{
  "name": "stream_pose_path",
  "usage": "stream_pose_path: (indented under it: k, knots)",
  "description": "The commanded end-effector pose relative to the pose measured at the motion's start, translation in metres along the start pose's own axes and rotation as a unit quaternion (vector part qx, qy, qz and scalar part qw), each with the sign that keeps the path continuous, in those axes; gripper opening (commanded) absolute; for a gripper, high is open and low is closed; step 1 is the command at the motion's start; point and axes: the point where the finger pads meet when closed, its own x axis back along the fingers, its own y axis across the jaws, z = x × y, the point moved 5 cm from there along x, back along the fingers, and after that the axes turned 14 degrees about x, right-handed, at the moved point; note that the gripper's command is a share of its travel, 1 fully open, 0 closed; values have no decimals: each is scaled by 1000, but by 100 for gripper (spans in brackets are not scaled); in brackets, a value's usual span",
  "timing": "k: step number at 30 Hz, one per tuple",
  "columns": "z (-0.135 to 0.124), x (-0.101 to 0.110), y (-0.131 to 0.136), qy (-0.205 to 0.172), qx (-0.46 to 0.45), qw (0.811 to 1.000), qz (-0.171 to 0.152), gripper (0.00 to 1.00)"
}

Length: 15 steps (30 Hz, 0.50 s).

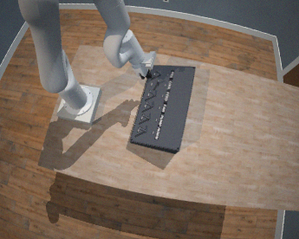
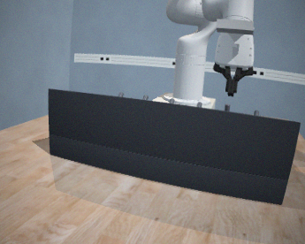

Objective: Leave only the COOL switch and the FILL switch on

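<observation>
The console (image 1: 165, 108) is a long, dark slab lying flat on the wooden table (image 1: 250, 143), just beside my arm's base (image 1: 78, 104) and skewed to the table's edges; a row of toggle switches (image 1: 147, 106) runs down the side nearest the base, with white labels too small to read alongside. From the exterior view I count six switch tips above its rear edge; one console in all. My gripper (image 2: 232, 92) hangs over the second switch from the end with its fingers fully closed on nothing.
</observation>
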Motion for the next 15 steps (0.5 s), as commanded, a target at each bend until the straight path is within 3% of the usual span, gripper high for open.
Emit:
stream_pose_path:
  k: [1,15]
  knots:
    - [1,19,-1,-4,1,1000,-6,0]
    - [2,54,-1,-4,1,1000,-6,0]
